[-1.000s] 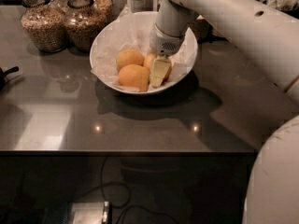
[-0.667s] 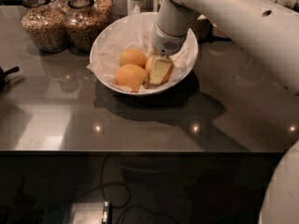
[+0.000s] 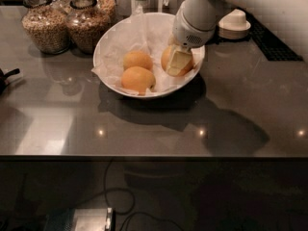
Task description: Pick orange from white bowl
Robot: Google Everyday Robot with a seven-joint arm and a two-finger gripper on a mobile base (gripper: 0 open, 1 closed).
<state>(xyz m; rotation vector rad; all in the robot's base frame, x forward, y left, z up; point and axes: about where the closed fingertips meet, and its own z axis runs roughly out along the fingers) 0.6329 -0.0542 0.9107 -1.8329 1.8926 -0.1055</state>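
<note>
The white bowl [image 3: 115, 40], lined with crumpled white paper, stands on the dark counter. Two oranges lie in its left half: one at the back [image 3: 137, 59] and one at the front [image 3: 138, 79]. A third orange [image 3: 168, 57] sits at the bowl's right side, behind the cream fingers of my gripper [image 3: 177, 61]. The gripper reaches down into the bowl from above and is shut, with a finger against this orange. One finger [image 3: 178, 61] covers much of the orange's front.
Two glass jars of grain [image 3: 46, 24] [image 3: 88, 24] stand behind the bowl at the left. Small cream stacked bowls [image 3: 234, 23] sit at the back right beside a black grate [image 3: 269, 37]. The counter's front edge [image 3: 154, 155] runs across the middle.
The gripper and the right orange have shifted a little toward the bowl's right rim. The two other oranges have stayed where they were.
</note>
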